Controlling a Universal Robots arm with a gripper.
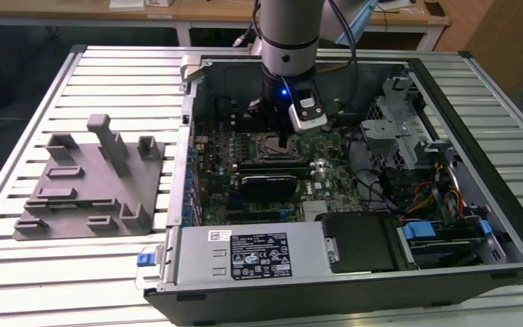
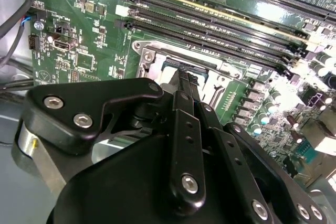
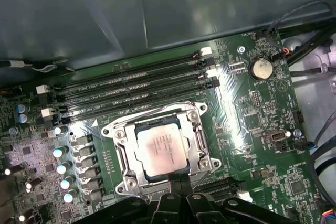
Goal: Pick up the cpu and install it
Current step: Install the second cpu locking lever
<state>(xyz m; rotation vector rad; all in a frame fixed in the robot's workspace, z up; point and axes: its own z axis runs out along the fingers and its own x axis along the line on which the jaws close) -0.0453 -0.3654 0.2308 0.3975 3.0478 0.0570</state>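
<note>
Hovering over the open case, the arm points its claw straight down at the socket on the board. The cpu lies flat inside that socket, its pale metal top up and framed on all sides by the steel bracket — so it looks seated already, judged from how squarely it sits. In the first wrist view the claw's dark fingertips reach to the socket's near edge, just beside the chip; they appear drawn together into one narrow point with nothing between them, though whether they touch the bracket I cannot tell. The second wrist view looks along the fingers from behind, and there too they run close side by side toward the socket, with a sliver of the cpu visible past them.

The case lies on its side on the slatted tabletop, which turns the board face-up and lets the arm work vertically. Four memory slots run alongside the socket, empty, leaving room around it. On the exterior view's left, well apart from the case, the grey fixture sits on the tabletop with its blocks upright — a holder for parts, by the look of it, and I see nothing resting on it.
</note>
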